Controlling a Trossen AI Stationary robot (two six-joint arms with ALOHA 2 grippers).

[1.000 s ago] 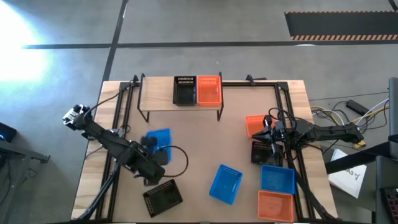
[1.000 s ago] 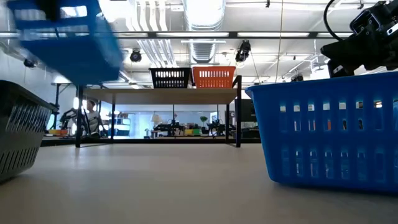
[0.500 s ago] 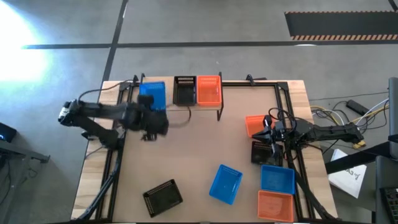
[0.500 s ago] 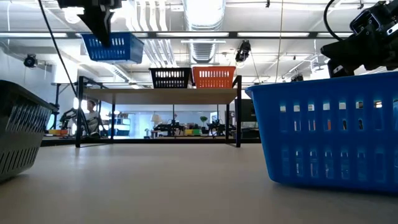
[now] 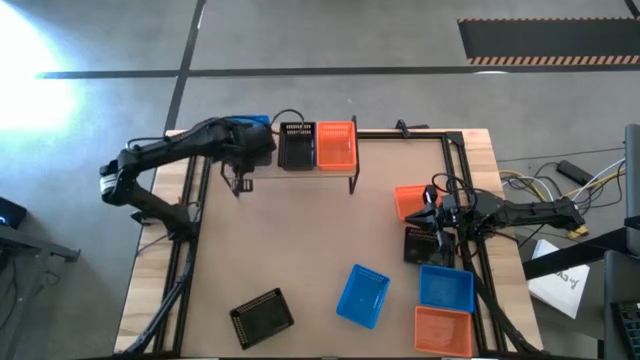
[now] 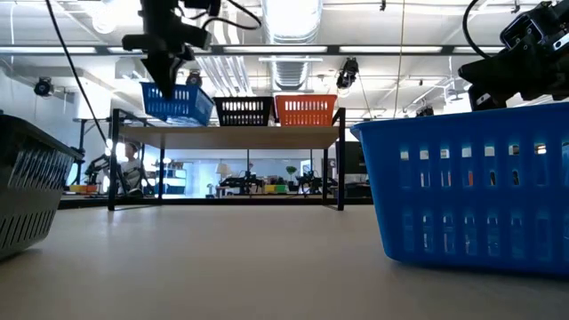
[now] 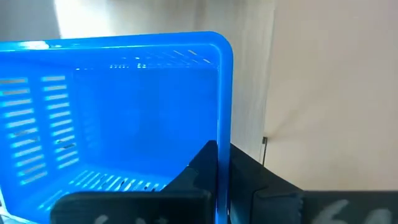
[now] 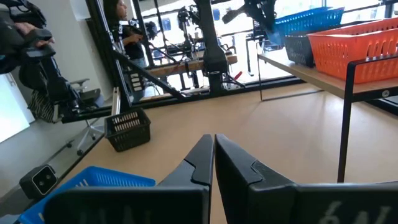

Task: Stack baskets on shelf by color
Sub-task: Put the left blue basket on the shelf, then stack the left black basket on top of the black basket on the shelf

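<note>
My left gripper (image 5: pixel 250 143) is shut on a blue basket (image 6: pixel 176 102) over the left end of the shelf (image 6: pixel 231 135). The arm hides most of that basket in the high view. It hangs slightly tilted, close above the plank, beside a black basket (image 5: pixel 296 146) and an orange basket (image 5: pixel 336 144), which both stand on their bottoms on the shelf. My right gripper (image 8: pixel 213 163) is shut and touches nothing; it hovers at the table's right side over an orange basket (image 5: pixel 408 200) and a black basket (image 5: pixel 418 246). My left gripper holds the blue basket by one side wall (image 7: pixel 224 118), at its rim. One finger (image 7: pixel 200 167) is inside the basket and the other (image 7: pixel 264 190) outside. The fingers come from above, pointing down. The basket hangs below them, tilted; whether its bottom touches the plank I cannot tell.
On the table lie a tilted blue basket (image 5: pixel 362 295), another blue basket (image 5: pixel 446 288), an orange one (image 5: pixel 444 328) at the near right corner and a black one (image 5: pixel 262 315) near left. Black frame rails run along the table's left and right edges. The middle of the table is bare.
My left arm has swung from the table's near left toward the far edge, carrying the blue basket. It held the basket high on the way, then lowered it over the shelf's left end, beside the black basket.
</note>
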